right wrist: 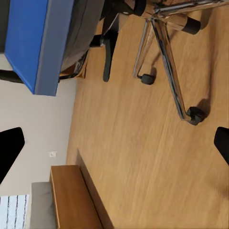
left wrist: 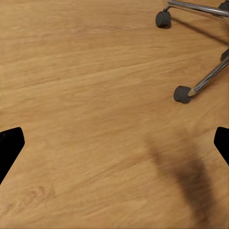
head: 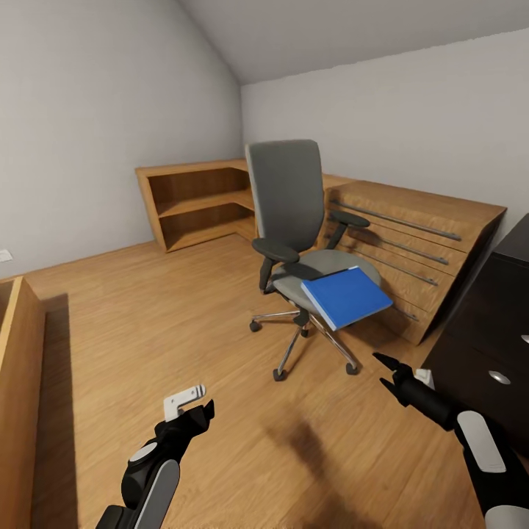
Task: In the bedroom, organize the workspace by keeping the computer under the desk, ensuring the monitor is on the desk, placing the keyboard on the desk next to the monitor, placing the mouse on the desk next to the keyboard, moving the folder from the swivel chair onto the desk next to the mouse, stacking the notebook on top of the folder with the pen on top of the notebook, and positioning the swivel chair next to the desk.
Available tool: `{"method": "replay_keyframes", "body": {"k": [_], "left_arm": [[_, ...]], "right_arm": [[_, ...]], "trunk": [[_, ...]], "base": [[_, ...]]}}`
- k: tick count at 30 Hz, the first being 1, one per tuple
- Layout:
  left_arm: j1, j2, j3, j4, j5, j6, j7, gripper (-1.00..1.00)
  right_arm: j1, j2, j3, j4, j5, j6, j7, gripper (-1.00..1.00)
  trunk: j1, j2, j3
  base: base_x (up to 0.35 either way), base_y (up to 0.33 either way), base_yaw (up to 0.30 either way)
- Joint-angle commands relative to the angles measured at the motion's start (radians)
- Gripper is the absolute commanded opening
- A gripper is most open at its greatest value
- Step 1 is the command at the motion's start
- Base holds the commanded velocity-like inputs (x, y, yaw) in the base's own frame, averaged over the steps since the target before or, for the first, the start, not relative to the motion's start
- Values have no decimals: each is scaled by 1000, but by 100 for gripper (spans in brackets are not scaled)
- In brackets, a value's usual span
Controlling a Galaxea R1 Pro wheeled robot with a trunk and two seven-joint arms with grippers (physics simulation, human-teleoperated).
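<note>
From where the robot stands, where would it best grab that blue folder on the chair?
Probably the folder's front corner, which juts past the swivel chair's seat edge toward the robot. That overhang lets fingers close above and below it. The right gripper, open and nearest, could come in from the front.

The folder (right wrist: 31,40) lies on the swivel chair (right wrist: 81,33) seat, overhanging its edge. Chrome base legs with casters (right wrist: 195,114) rest on the wood floor (right wrist: 138,162). Right gripper (right wrist: 114,145) fingertips stand wide apart.

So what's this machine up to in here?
It is tidying a bedroom workspace and now faces the swivel chair, where a blue folder lies on the seat, sticking out over the front edge. Both pincers, left and right, are open, empty and low above the wood floor. Nothing is held. The black desk stands at the right.
</note>
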Motion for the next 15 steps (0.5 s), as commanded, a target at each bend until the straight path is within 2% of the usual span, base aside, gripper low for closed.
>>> {"method": "replay_keyframes", "body": {"k": [1, 11, 15], "left_arm": [[-1, 0, -1, -1, 11, 2, 10, 100], [-1, 0, -1, -1, 11, 2, 10, 100], [-1, 0, -1, -1, 11, 2, 10, 100]], "right_arm": [[-1, 0, -2, -2, 2, 6, 9, 100], [-1, -1, 9, -12, 4, 8, 66, 100], [-1, -5, 34, -20, 7, 21, 112, 100]], "trunk": [[0, 0, -1], [0, 0, -1], [0, 0, -1]], "base": [[0, 0, 0], [0, 0, 0], [0, 0, 0]]}}
